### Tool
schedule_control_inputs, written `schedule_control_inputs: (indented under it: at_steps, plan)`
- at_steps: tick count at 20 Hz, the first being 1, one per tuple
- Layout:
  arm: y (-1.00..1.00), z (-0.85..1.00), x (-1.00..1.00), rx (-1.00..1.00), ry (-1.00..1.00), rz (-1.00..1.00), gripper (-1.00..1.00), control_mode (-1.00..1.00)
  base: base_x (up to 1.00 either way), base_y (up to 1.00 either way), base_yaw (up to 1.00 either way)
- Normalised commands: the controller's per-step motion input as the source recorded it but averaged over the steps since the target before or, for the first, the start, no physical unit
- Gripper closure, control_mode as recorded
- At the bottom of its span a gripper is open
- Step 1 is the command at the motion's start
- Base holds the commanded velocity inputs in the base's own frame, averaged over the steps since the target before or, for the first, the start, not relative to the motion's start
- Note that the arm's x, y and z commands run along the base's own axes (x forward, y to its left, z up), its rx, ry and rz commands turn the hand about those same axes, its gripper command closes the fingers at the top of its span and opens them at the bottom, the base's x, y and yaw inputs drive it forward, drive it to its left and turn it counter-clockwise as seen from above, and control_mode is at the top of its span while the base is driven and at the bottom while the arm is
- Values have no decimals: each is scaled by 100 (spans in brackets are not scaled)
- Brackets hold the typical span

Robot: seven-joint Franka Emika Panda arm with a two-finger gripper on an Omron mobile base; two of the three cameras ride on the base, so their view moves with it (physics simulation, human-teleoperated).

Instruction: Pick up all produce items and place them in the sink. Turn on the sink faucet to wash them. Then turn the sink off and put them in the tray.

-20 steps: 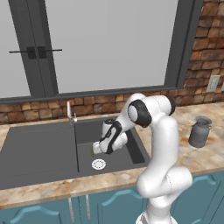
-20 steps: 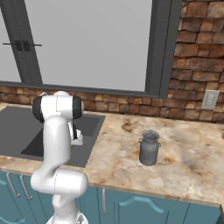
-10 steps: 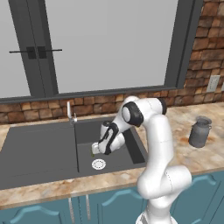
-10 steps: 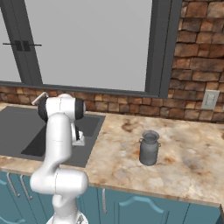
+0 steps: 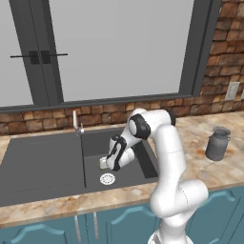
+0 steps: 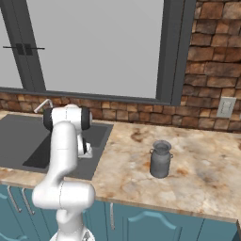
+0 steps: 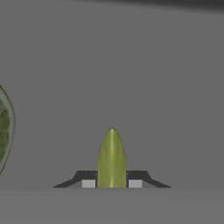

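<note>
Fingers sit low in the deep half of the sink, and I see a slim yellow-green piece standing straight up between them in my hand camera, its pointed tip toward 12 o'clock. The two dark tips flank the piece closely on either side. I cannot tell whether they are clamped on it or just loose around it. The grey basin floor lies behind it.

At 9 o'clock in the hand view, cut off by the edge, I see a second green piece, darker and mottled, lying on the same grey floor, well apart from the first one.

From the left base camera, the arm bends down from above the counter into the basin, and the hand hangs just above the floor with a speck of yellow-green at its tip. The white round drain lies just beside the hand, at about 6 o'clock from it. The faucet stands upright at the back rim of the sink, at about 11 o'clock from the hand, apart from it. The flat drainboard half stretches away toward 9 o'clock.

On the counter toward 3 o'clock of the sink, a small metal milk can stands upright, well apart from the arm. From the right base camera the arm's elbow hides the hand.
</note>
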Motion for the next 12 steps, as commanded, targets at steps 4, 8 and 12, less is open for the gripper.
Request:
schedule_control_inputs:
  at_steps: [4,8,12]
  plan:
    - [-1,16,-1,3,-12,0,-100,-100,0,0,0]
    - [-5,57,-29,2,-18,0,-100,-100,0,0,0]
    - [0,66,-61,2,-5,0,-100,-100,0,0,0]
